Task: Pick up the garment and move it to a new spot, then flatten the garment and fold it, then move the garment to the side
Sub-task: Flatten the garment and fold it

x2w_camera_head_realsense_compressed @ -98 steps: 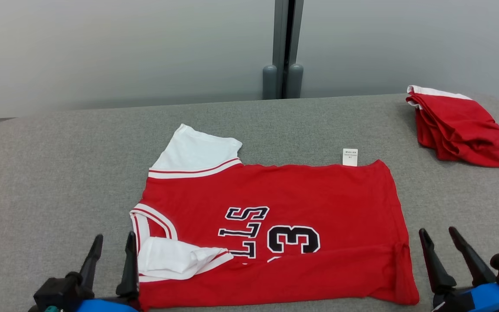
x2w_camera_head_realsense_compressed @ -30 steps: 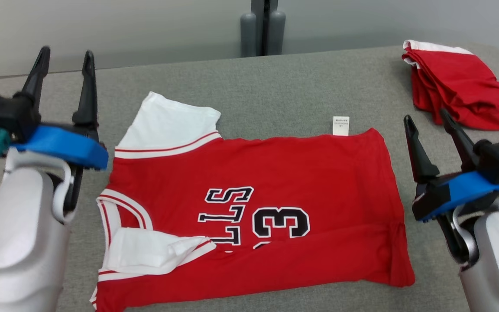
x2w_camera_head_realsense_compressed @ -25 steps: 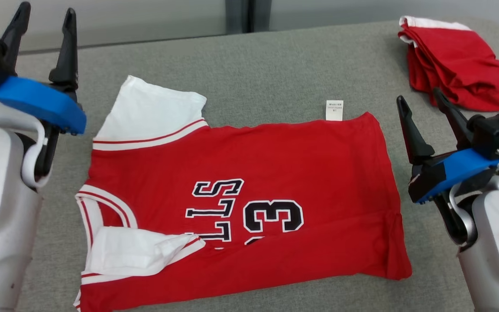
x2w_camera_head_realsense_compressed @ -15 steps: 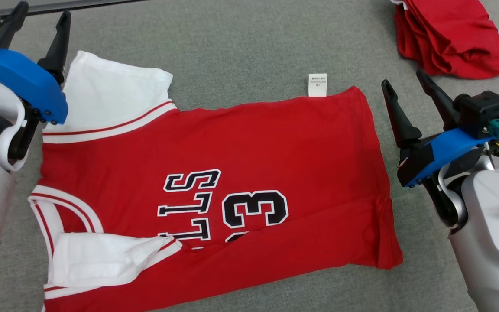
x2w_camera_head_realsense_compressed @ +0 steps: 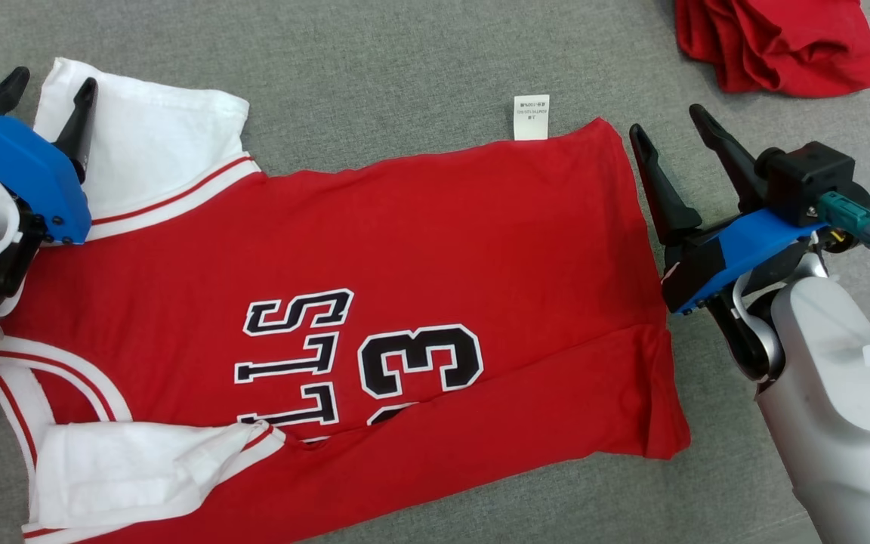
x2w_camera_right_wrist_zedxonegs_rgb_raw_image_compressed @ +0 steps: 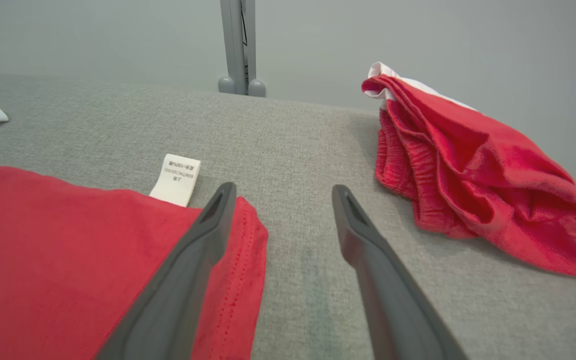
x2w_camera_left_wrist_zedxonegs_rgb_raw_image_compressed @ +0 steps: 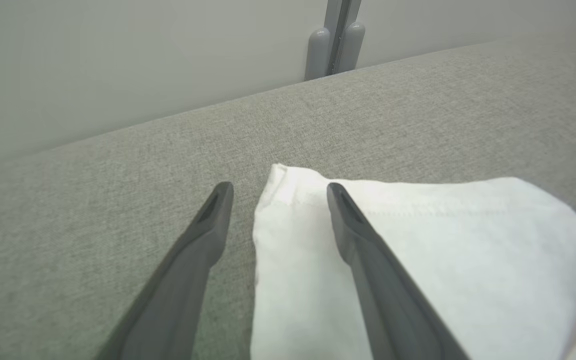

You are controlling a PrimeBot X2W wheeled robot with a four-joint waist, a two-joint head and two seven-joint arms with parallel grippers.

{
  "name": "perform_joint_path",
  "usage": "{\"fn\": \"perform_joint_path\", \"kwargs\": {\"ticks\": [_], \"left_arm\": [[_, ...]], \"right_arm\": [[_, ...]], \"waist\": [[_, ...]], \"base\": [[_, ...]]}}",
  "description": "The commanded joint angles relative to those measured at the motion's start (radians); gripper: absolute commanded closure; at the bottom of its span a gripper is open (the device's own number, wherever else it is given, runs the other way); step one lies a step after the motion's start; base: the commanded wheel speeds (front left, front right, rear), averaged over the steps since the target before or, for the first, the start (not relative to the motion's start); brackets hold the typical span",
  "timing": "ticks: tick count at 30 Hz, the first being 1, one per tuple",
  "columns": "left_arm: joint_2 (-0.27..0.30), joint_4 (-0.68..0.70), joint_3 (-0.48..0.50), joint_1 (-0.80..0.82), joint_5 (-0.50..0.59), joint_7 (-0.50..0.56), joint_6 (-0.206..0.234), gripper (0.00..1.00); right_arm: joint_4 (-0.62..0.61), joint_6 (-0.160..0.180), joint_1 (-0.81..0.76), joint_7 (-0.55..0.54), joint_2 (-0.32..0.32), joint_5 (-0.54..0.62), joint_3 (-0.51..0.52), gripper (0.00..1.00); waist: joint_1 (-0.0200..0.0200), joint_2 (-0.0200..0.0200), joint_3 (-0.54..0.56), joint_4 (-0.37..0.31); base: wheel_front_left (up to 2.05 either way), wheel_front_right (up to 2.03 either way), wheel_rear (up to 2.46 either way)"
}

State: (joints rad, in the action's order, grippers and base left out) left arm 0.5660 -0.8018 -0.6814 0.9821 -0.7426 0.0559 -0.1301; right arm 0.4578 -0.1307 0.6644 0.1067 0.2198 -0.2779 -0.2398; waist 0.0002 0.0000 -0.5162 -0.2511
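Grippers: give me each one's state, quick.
Left gripper: open, empty, astride the edge of the white sleeve.
Right gripper: open, empty, astride the hem of the red jersey.

Right gripper (x2w_camera_right_wrist_zedxonegs_rgb_raw_image_compressed: 283,186), ahead: grey tabletop (x2w_camera_right_wrist_zedxonegs_rgb_raw_image_compressed: 293,140) is lying bare between the spread fingers.
Right gripper, outer side: bunched red cloth (x2w_camera_right_wrist_zedxonegs_rgb_raw_image_compressed: 468,170) is lying clear of the fingers.
Left gripper (x2w_camera_left_wrist_zedxonegs_rgb_raw_image_compressed: 279,186), ahead: white sleeve corner (x2w_camera_left_wrist_zedxonegs_rgb_raw_image_compressed: 443,240) is sitting between the spread fingers.
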Motion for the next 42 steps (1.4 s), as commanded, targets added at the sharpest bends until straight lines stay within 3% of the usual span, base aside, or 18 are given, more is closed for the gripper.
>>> {"fn": "perform_joint_path", "kwargs": {"ticks": [1, 14, 15, 16, 17, 18, 28, 40, 41, 42], "left_arm": [[0.009, -0.008, -0.005, 0.014, -0.009, 0.002, 0.0, 0.0], [-0.012, -0.065, -0.096, 0.034, -0.109, 0.005, -0.001, 0.0], [-0.011, -0.07, -0.107, 0.037, -0.111, 0.007, -0.001, 0.08], [-0.012, -0.079, -0.112, 0.041, -0.112, 0.0, -0.001, 0.64], [-0.014, -0.085, -0.118, 0.044, -0.114, -0.007, -0.001, 0.86], [-0.015, -0.091, -0.124, 0.046, -0.116, -0.012, -0.001, 1.0], [-0.032, -0.07, -0.195, 0.094, -0.118, -0.115, -0.001, 1.0], [-0.054, -0.046, -0.266, 0.125, -0.131, -0.201, -0.001, 1.0], [-0.055, -0.044, -0.27, 0.127, -0.135, -0.206, -0.001, 1.0], [-0.057, -0.041, -0.274, 0.127, -0.139, -0.213, -0.001, 1.0]], "right_arm": [[0.005, 0.0, 0.017, 0.003, -0.004, -0.005, -0.005, 0.0], [0.054, 0.0, 0.049, 0.02, -0.001, -0.044, -0.057, 0.0], [0.057, 0.0, 0.051, 0.022, 0.001, -0.046, -0.06, 0.0], [0.06, 0.0, 0.053, 0.022, 0.002, -0.052, -0.066, 0.0], [0.063, 0.0, 0.055, 0.019, 0.002, -0.06, -0.073, 0.0], [0.065, 0.0, 0.057, 0.015, 0.004, -0.068, -0.079, 0.0], [0.114, 0.0, 0.091, -0.046, 0.037, -0.104, -0.133, 0.0], [0.241, 0.0, 0.151, -0.128, 0.03, -0.126, -0.165, 0.0], [0.25, 0.0, 0.156, -0.133, 0.03, -0.127, -0.172, 0.76], [0.262, 0.0, 0.16, -0.141, 0.03, -0.129, -0.177, 1.0]], "waist": [[-0.0002, 0.0, -0.003, -0.003], [-0.0002, 0.0, -0.031, -0.02], [-0.0002, 0.0, -0.031, -0.019], [-0.0002, 0.0, -0.03, -0.017], [-0.0002, 0.0, -0.029, -0.015], [-0.0002, 0.0, -0.027, -0.014], [-0.0002, 0.0, -0.003, 0.028], [-0.0002, 0.0, 0.005, 0.074], [-0.0002, 0.0, 0.006, 0.076], [-0.0002, 0.0, 0.009, 0.08]], "base": [[0.0, 0.0, 0.0], [0.0, 0.0, 0.0], [0.0, 0.0, 0.0], [0.0, 0.0, 0.0], [0.0, 0.0, 0.0], [0.0, 0.0, 0.0], [0.0, 0.0, 0.0], [0.0, 0.0, 0.0], [0.0, 0.0, 0.0], [0.0, 0.0, 0.0]]}}
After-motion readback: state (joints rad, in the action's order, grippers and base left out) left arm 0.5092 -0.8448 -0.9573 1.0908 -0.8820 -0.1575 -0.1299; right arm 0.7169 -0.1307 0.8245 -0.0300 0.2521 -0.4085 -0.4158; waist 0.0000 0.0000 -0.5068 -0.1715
